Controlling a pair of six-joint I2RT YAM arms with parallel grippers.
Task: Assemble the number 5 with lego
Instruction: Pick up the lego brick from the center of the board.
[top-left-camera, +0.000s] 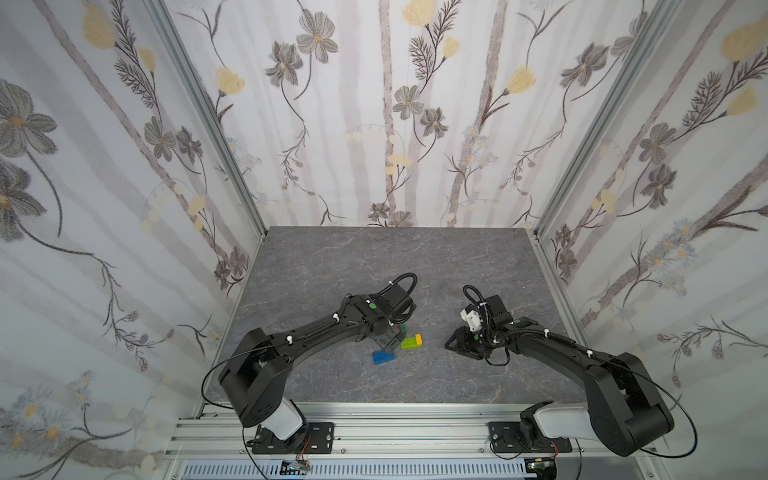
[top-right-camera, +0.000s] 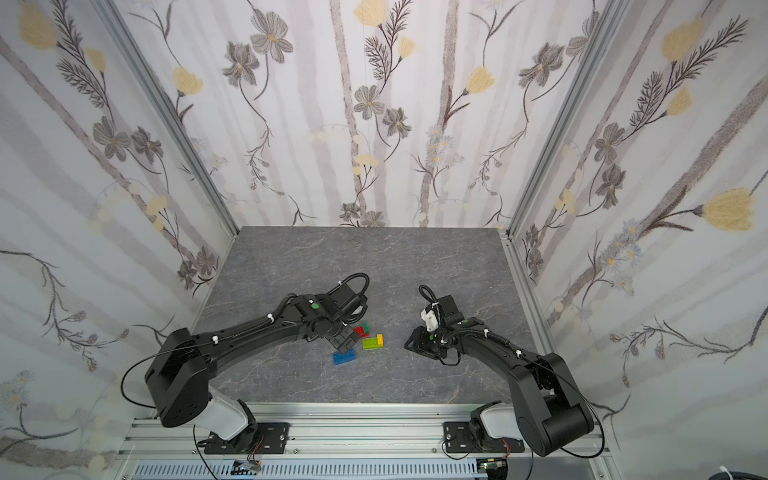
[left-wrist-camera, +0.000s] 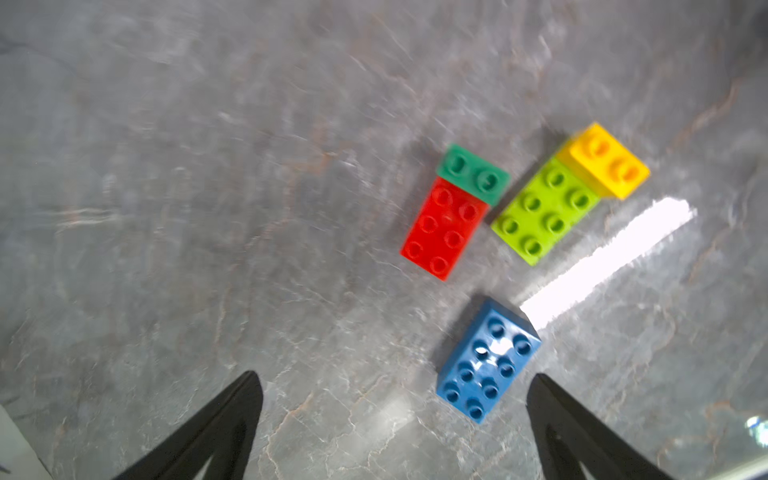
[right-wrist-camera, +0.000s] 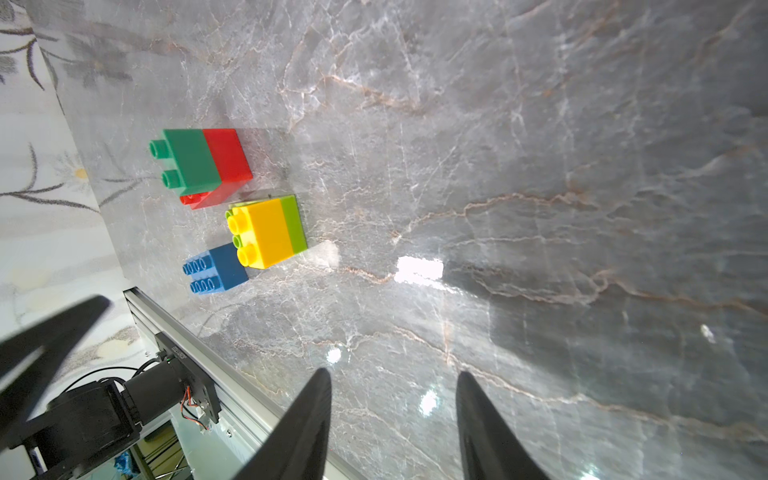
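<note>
The left end effector (left-wrist-camera: 395, 415) hangs over the grey marble worktop (left-wrist-camera: 208, 208) with its fingers (left-wrist-camera: 232, 415) spread wide and nothing between them; the blue brick (left-wrist-camera: 488, 359) lies flat on the worktop just beside one finger, off to one side of the gap and apart from both fingers. Beyond it lie the red brick (left-wrist-camera: 444, 230) with the dark green brick (left-wrist-camera: 473, 174) stacked on one end, and just beside that pair the lime-green brick (left-wrist-camera: 544, 210) with the yellow brick (left-wrist-camera: 609, 160) stacked on its end. In both top views the left end effector (top-left-camera: 384, 338) partly covers the red and dark green pair. The right end effector (right-wrist-camera: 395, 415) stands well apart from the bricks, fingers partly spread and holding nothing. By count: five bricks, one of each colour, lying as two joined pairs and one loose blue brick; two end effectors.
</note>
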